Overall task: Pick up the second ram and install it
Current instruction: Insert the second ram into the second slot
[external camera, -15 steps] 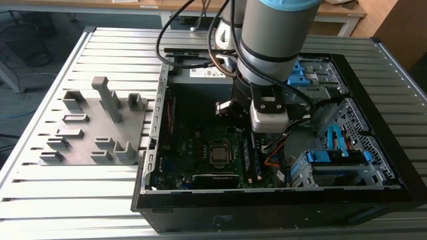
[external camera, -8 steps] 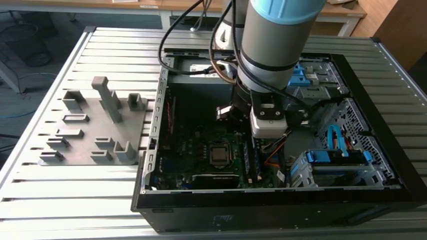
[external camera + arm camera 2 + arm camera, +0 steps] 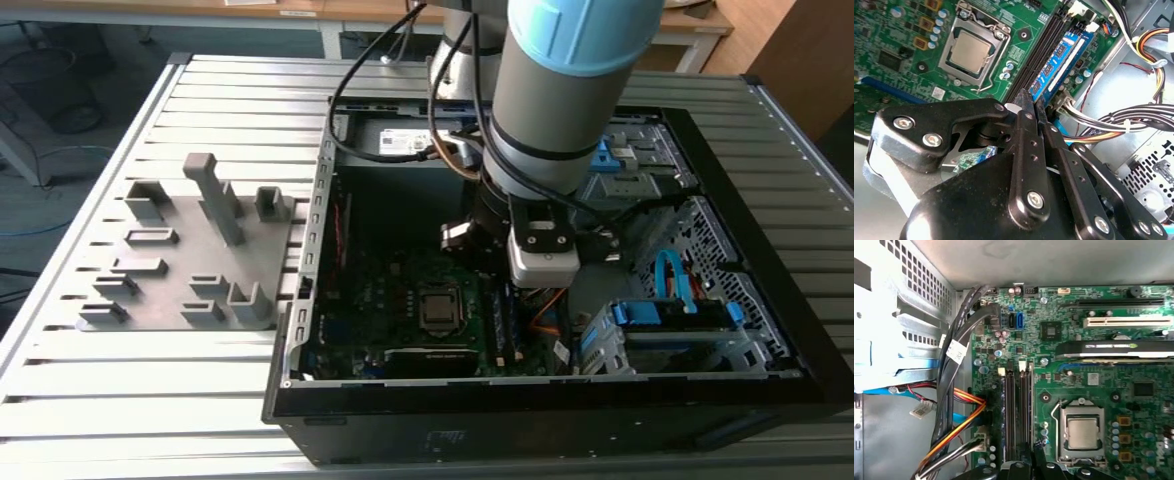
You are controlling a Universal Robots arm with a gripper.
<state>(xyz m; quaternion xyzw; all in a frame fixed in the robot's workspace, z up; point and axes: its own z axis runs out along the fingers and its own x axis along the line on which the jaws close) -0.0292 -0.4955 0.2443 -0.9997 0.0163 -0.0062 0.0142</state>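
Observation:
In the second wrist view my gripper (image 3: pixel 1033 104) hangs low over the motherboard's memory slots (image 3: pixel 1041 55), its two black fingers (image 3: pixel 1024 130) drawn close together. The second ram (image 3: pixel 1061 65), a blue stick with a pale label, runs along the slot farthest from the processor. Its near end passes between my fingertips, so the gripper looks shut on it. Whether the stick sits fully down in the slot is hidden. In the first wrist view the gripper (image 3: pixel 1026 467) is at the foot of the dark slots (image 3: pixel 1018 415). The exterior view has the arm's wrist (image 3: pixel 541 250) inside the open computer case (image 3: pixel 534 395).
The processor socket (image 3: pixel 971 52) lies beside the slots. Bundles of coloured cables (image 3: pixel 1114 125) crowd the slots' other side. A blue drive cage (image 3: pixel 674 315) fills the case's corner at the exterior view's right. A grey fixture plate with blocks (image 3: pixel 187 250) stands at the exterior view's left.

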